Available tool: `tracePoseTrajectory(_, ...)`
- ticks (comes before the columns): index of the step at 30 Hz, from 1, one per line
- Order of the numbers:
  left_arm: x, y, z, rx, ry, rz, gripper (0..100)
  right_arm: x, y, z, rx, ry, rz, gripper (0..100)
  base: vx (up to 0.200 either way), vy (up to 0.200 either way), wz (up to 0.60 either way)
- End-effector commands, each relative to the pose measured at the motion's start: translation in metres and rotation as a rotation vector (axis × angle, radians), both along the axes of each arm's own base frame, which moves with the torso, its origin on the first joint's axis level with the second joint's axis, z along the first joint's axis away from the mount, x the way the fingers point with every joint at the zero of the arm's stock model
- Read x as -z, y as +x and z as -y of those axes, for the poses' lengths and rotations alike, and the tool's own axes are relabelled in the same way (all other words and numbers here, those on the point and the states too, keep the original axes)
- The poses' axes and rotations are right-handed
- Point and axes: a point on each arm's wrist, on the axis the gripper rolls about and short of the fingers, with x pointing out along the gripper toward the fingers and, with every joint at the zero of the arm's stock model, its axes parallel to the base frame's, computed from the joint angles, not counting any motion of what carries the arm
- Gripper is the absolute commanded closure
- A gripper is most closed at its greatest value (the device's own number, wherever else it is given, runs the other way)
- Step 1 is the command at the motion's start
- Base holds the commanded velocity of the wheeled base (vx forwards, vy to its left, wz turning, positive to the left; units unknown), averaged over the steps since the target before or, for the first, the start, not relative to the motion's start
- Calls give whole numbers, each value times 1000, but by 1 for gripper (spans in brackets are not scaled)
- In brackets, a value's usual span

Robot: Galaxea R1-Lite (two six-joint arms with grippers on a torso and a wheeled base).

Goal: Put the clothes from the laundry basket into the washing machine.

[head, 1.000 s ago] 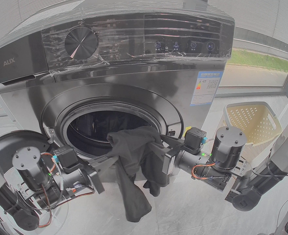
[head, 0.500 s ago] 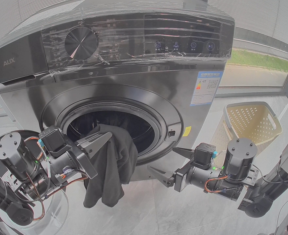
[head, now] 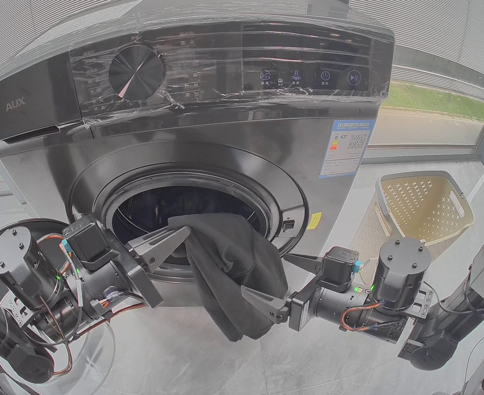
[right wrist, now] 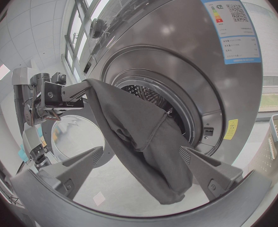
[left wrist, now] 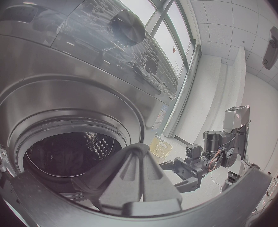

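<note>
Your left gripper (head: 183, 232) is closed tight on one edge of the dark garment (head: 231, 264), holding that edge in front of the lower part of the drum opening (head: 143, 209) of the washing machine (head: 209, 138). From the clamped edge the cloth drapes across the lower rim of the opening and hangs down the machine's front panel towards the floor (head: 319, 352); the bulk of it is outside the drum. In the left wrist view the fabric wraps over the tips of the closed fingers. Your right gripper (head: 264, 274) stands with its fingers spread wide apart, low and on the robot's right of the opening, with the hanging part of the garment between them. The right wrist view shows the cloth lying against one finger; whether it touches the other cannot be told. More dark fabric lies inside the drum. The machine door (right wrist: 72, 136) stands open on the robot's left. The laundry basket (head: 426, 204) sits on the floor beside the machine, on the robot's right.
</note>
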Motion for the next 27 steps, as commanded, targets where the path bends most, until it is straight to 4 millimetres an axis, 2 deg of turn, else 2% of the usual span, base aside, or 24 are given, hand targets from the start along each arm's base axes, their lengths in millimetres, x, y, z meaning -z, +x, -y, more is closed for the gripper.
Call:
tracePoseTrajectory(1, -6, -6, -2, 12, -14, 23, 100, 6, -5, -7, -48, -14, -12, 0, 0, 0, 0)
tracePoseTrajectory(9, -16, -32, -7, 64, -42, 63, 100, 7, -1, -17, -87, 10, 19, 0, 0, 0, 0)
tracePoseTrajectory(16, -16, -41, -5, 103, -48, 64, 100, 7, 4, -29, -90, 16, 41, 0, 0, 0, 0)
tracePoseTrajectory(27, -20, -49, -10, 107, -61, 87, 100, 32, 25, -19, -6, -45, -14, 0, 0, 0, 0)
